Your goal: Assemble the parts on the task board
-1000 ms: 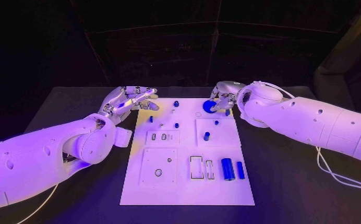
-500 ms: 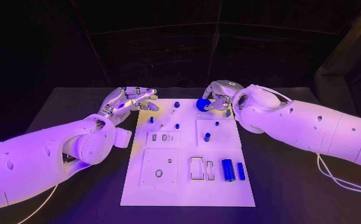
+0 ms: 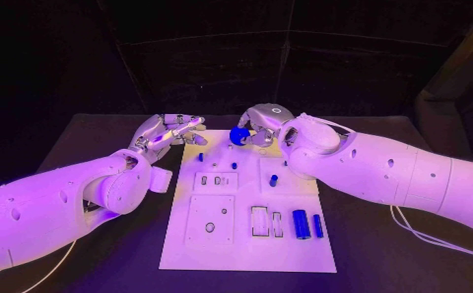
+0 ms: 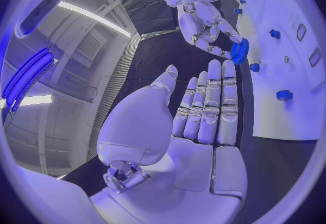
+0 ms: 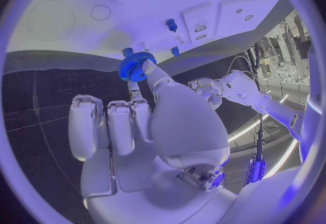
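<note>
**Gear held over far end of board**

Left hand (image 3: 169, 131): sits at the far left corner of the white board (image 3: 247, 255), fingers straight and side by side in the left wrist view, thumb apart, palm bare. It holds nothing.

Between the hands: a small blue peg (image 3: 234, 165) and a second one (image 3: 200, 158) stand on the board, nearer the robot than either hand. A short blue post (image 3: 273, 180) stands further toward the robot, below the right hand.

Right hand (image 3: 258, 126): at the board's far edge, just right of the left hand. It pinches a blue toothed gear (image 3: 240, 136) between the thumb and a fingertip; other fingers are curled back toward the palm. In the right wrist view the gear (image 5: 136, 66) sits at the fingertips, right above the board's far edge.

Near end, well away from both hands: a blue cylinder (image 3: 301, 224) and a slimmer blue bar (image 3: 317, 225) lie side by side.
</note>
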Motion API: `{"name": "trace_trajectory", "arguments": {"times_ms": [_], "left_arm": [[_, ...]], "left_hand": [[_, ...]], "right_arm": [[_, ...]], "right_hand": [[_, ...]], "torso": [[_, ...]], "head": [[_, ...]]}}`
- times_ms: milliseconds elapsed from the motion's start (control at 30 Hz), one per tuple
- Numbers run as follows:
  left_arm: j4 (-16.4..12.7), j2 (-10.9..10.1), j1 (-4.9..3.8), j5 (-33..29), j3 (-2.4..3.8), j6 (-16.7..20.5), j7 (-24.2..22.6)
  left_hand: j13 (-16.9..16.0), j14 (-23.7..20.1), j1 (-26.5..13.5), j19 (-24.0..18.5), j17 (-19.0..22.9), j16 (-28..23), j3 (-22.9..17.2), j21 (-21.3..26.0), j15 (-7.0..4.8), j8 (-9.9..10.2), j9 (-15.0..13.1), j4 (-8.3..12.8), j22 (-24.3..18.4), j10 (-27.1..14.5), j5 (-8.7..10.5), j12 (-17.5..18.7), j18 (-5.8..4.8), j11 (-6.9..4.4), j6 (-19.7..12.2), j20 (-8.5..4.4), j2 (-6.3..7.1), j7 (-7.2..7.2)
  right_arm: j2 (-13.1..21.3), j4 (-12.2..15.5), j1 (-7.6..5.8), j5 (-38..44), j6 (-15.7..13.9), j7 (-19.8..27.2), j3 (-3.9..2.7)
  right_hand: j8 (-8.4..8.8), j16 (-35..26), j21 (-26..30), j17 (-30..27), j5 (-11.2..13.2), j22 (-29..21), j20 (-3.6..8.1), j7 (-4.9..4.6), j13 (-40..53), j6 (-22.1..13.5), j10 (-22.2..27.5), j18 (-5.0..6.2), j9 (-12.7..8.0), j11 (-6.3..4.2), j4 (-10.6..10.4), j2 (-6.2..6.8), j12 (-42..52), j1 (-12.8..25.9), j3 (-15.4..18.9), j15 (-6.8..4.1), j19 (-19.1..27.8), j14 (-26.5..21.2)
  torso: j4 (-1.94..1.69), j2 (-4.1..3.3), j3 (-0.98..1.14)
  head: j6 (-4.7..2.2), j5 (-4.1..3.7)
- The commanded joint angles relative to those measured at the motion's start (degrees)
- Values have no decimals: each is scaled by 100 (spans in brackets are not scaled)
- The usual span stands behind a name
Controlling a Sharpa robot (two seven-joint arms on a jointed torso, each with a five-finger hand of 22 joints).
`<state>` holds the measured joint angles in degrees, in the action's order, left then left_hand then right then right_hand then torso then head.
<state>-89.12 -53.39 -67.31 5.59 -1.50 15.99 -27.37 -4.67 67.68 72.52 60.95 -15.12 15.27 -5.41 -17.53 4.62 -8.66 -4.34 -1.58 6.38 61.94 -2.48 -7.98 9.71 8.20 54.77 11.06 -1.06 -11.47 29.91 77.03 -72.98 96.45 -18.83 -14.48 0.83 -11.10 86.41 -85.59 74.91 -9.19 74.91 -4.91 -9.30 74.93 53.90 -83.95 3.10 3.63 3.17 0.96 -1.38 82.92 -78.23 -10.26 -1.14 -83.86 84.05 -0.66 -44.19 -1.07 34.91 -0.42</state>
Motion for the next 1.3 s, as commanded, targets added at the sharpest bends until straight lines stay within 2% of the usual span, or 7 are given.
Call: {"name": "trace_trajectory", "arguments": {"times_ms": [33, 267, 600, 767, 900, 1067, 1300], "left_arm": [[20, 20, -10, 26, 5, -75, -25], [46, 41, -10, 26, 5, -79, -30], [59, 50, -10, 26, 5, -84, -29], [62, 57, -10, 26, 5, -88, -27], [60, 58, -10, 26, 5, -88, -24], [60, 55, -11, 26, 5, -88, -20], [65, 56, -11, 26, 5, -89, -18]], "left_hand": [[9, 7, 45, 32, -5, -25, 5, 20, 23, 35, 6, 29, -7, 23, -34, 23, 77, 2, 42, -5, 1, -16], [8, 7, 45, 34, -13, -28, 3, 22, 22, 37, 6, 29, -10, 32, -33, 25, 77, -1, 50, -5, -8, -11], [8, 7, 45, 34, -13, -28, 3, 22, 22, 37, 6, 29, -10, 32, -33, 25, 77, -1, 50, -5, -8, -11], [8, 7, 47, 36, -18, -30, 0, 23, 21, 38, 6, 32, -11, 38, -34, 27, 77, -3, 53, -6, -14, -8], [8, 7, 47, 36, -18, -30, 0, 23, 21, 38, 6, 32, -11, 38, -34, 27, 77, -3, 53, -6, -14, -8], [8, 7, 47, 36, -18, -30, 0, 23, 21, 38, 6, 32, -11, 38, -34, 27, 77, -3, 53, -6, -14, -8], [8, 7, 47, 36, -18, -30, 0, 23, 21, 38, 6, 32, -11, 38, -34, 27, 77, -3, 53, -6, -14, -8]], "right_arm": [[-143, -113, -4, 272, -1, -102, 14], [-469, -386, 73, 267, 226, -115, 46], [-636, -546, 105, 266, 351, -156, 52], [-686, -580, 108, 266, 437, -146, 53], [-710, -629, 109, 254, 518, -187, 54], [-718, -652, 109, 213, 624, -206, 54], [-723, -663, 109, 195, 638, -238, 55]], "right_hand": [[7, 37, -33, 557, -28, 555, 40, 152, 731, 309, -17, -111, 15, -36, 11, 17, -38, 72, -44, -36, -221, 410], [46, 36, -31, 556, -17, 552, 36, 142, 716, 296, -5, -111, 11, -28, 4, 49, -55, 124, -71, -31, -220, 410], [105, 34, -28, 554, -6, 547, 28, 123, 690, 262, 20, -110, 7, -13, 0, 95, -88, 187, -104, -20, -218, 409], [212, 33, -27, 555, 26, 548, 7, 79, 643, 157, 62, -111, -1, 25, -17, 200, -141, 292, -104, 9, -217, 408], [500, 56, -37, 623, -34, 575, -60, -23, 556, -273, 141, -118, -6, 121, -61, 370, -236, 460, -12, 90, -227, 421], [571, 65, -40, 650, 8, 581, -105, -49, 540, -323, 159, -117, 16, 153, -198, 467, -253, 695, 142, 126, -227, 425], [635, 69, -36, 666, 55, 572, -133, -74, 509, -354, 192, -114, 21, 179, -353, 510, -286, 854, 272, 149, -222, 425]], "torso": [[7, -4, 12], [1, -3, 15], [27, 2, 13], [26, 3, 15], [15, 3, 14], [16, 3, 13], [22, 2, 13]], "head": [[10, 21], [31, 42], [56, 63], [59, 57], [67, 55], [81, 57], [84, 59]]}}
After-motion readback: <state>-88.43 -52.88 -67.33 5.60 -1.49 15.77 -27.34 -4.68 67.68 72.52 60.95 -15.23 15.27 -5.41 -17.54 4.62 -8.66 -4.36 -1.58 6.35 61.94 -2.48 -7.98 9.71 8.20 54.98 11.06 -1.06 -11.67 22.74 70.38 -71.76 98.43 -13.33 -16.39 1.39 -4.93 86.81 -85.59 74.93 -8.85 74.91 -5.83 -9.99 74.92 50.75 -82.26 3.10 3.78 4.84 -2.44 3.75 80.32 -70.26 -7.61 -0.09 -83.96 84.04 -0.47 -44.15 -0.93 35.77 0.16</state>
